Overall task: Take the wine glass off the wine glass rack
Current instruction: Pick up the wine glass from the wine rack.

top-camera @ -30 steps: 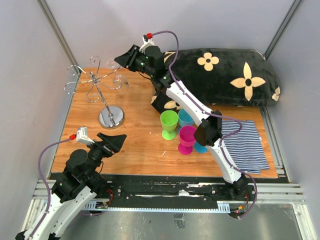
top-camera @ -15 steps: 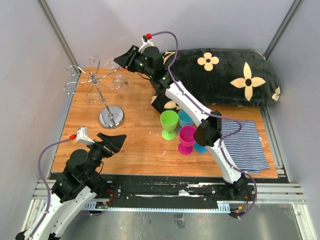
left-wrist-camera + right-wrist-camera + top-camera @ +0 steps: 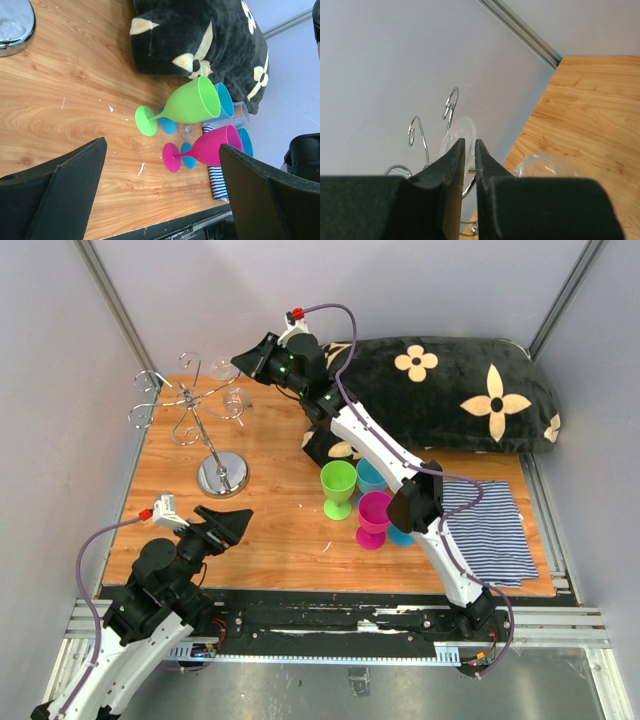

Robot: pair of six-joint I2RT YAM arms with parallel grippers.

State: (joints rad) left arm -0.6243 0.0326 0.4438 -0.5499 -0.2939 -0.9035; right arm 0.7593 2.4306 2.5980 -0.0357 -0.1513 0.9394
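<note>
Right hand (image 3: 468,142) pinches shut on the glass (image 3: 545,166) stem, rack (image 3: 222,474) hooks just beyond its fingertips, ready to slide it off.

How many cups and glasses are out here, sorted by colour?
Green glass: 1
Pink glass: 1
Blue glasses: 2
Clear: 2, a table glass and the wine glass hanging on the rack
Total: 6

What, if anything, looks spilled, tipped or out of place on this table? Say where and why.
Little stands out. A few small white flecks lie on the wood beside the pink goblet and green goblet, like crumbs or chips. The goblets stand upright, and the wine glass hangs from the rack.
</note>
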